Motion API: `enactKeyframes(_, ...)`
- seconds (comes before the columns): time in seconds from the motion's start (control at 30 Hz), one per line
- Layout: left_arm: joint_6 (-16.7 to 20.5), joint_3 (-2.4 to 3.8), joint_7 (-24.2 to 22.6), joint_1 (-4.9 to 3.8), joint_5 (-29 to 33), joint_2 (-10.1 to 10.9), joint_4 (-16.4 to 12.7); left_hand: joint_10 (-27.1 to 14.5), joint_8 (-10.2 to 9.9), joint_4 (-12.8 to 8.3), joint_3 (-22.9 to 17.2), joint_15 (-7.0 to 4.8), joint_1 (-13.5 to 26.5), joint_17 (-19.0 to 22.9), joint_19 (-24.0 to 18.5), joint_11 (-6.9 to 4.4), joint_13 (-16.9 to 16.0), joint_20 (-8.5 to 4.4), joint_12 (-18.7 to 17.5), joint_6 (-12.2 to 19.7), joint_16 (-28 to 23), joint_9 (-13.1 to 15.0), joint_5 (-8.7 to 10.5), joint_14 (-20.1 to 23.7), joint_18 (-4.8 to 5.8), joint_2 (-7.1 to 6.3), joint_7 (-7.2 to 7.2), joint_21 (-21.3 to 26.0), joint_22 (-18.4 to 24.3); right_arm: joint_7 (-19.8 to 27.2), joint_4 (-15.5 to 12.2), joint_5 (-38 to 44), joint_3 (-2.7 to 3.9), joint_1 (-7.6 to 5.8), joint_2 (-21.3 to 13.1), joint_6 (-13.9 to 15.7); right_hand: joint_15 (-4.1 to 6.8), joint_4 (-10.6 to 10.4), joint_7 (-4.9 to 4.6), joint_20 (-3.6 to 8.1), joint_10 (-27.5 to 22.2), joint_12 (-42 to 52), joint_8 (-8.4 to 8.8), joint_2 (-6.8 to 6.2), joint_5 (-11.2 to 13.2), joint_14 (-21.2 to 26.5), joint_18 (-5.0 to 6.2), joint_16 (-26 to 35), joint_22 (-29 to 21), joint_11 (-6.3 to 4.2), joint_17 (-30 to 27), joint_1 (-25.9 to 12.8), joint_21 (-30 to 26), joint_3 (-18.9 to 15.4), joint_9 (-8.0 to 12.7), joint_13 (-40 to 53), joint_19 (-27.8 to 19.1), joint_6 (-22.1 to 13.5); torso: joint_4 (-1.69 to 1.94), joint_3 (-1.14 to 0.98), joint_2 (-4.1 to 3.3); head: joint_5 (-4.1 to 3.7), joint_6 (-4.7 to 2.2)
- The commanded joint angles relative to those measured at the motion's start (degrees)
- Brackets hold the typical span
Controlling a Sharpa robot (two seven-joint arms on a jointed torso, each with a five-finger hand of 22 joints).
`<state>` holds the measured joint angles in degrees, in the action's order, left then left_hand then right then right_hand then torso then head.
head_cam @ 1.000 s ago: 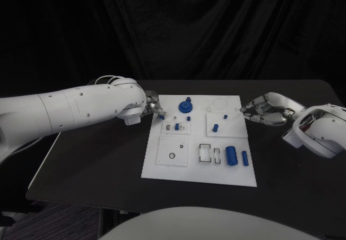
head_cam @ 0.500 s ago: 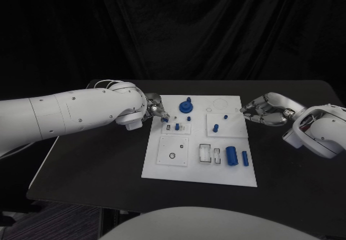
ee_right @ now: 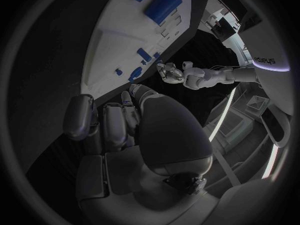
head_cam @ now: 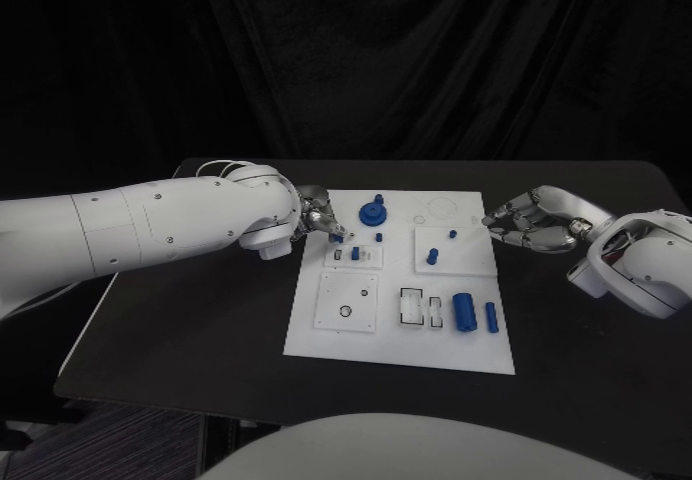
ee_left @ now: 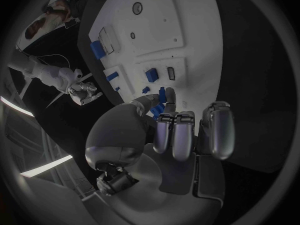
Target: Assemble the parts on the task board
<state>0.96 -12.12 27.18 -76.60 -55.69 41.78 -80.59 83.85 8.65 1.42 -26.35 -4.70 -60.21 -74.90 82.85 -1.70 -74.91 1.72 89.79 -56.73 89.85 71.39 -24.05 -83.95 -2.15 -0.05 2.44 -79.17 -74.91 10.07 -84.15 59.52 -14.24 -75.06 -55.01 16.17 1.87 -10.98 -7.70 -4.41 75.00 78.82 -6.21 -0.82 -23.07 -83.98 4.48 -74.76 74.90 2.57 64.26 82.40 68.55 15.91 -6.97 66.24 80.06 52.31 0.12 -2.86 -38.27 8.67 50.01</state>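
Head view: the white task board [head_cam: 400,340] lay mid-table, carrying blue parts, among them a round geared piece [head_cam: 372,214] at its far end and a large cylinder [head_cam: 463,310] nearer the robot. The left hand [head_cam: 317,222] hung over the board's left far edge; it held a small blue piece. The right hand [head_cam: 531,222] sat just off the board's right edge, fingers curled in.

Left wrist view: the left hand [ee_left: 178,130] had fingers bent toward the board [ee_left: 187,30], apparently pinching a small blue piece [ee_left: 161,96].

Right wrist view: the right hand [ee_right: 119,122] was curled, nothing visible in it.

left hand [ee_left: 164,135] | fingers [ee_left: 178,130] curled, pinching small blue part [ee_left: 162,96] | over task board [ee_left: 194,30]
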Motion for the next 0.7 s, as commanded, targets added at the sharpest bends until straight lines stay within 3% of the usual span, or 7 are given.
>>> enactKeyframes(0.03, -0.4, 0.04, -1.2, 0.34, 0.0, -0.3, 0.0, 6.2, 0.3, 0.6, 0.1, -0.16, 0.5, -15.1, -0.1, -0.21, -15.1, -0.15, 0.2, 0.3, 0.2, 0.0, 0.51, -6.1, -1.13, -0.03, -0.14, 0.3, -6.8, -0.2, 0.0, -0.3, 0.04, 0.18, 0.0, 0.1, -0.18, 0.0, 0.01, 0.00, -0.3, -0.1, -0.01, 0.02, -0.5, -0.2, 0.86, 0.2, 1.9, 0.05, 0.1, 0.3, -0.3, 0.5, 0.1, 0.2, -0.4, 0.3, 0.01, -0.05, -0.06, 0.02, -0.01)
enactKeyframes(0.2, -0.8, 0.04, -1.0, 0.80, 0.0, -0.3, -0.2, 6.2, 0.4, 1.0, 0.2, -0.13, 0.9, -15.1, -0.1, -0.21, -15.1, -0.11, 0.2, 0.3, 0.2, 0.1, 1.85, -6.1, -1.13, 0.05, -0.16, 0.4, -6.8, -0.1, 0.0, -0.3, 0.04, 0.19, -0.1, 0.3, -0.18, 0.1, 0.02, 0.00, -0.2, -0.1, -0.04, 0.02, -0.5, -0.2, 0.86, 0.2, 1.9, 0.04, 0.2, 0.4, -0.3, 0.6, 0.1, 0.2, -0.4, 0.3, 0.14, -0.06, -0.09, -0.19, -0.01)
enactKeyframes(0.7, -1.0, 0.04, -0.5, 1.73, 0.0, 0.4, -0.5, 6.2, 0.5, 1.1, 0.2, -0.13, 0.9, -15.1, -0.1, -0.23, -15.1, -0.10, 0.2, 0.2, 0.2, 0.2, 2.23, -6.1, -1.15, 0.14, -0.19, 0.5, -6.8, -0.2, 0.0, -0.3, 0.04, 0.20, -0.1, 0.1, -0.18, 0.1, 0.02, 0.00, -0.2, -0.1, -0.04, 0.02, -0.5, -0.2, 0.86, 0.2, 1.9, 0.04, 0.2, 0.4, -0.3, 0.6, 0.1, 0.2, -0.4, 0.3, 0.07, -0.07, -0.05, -0.06, -0.01)
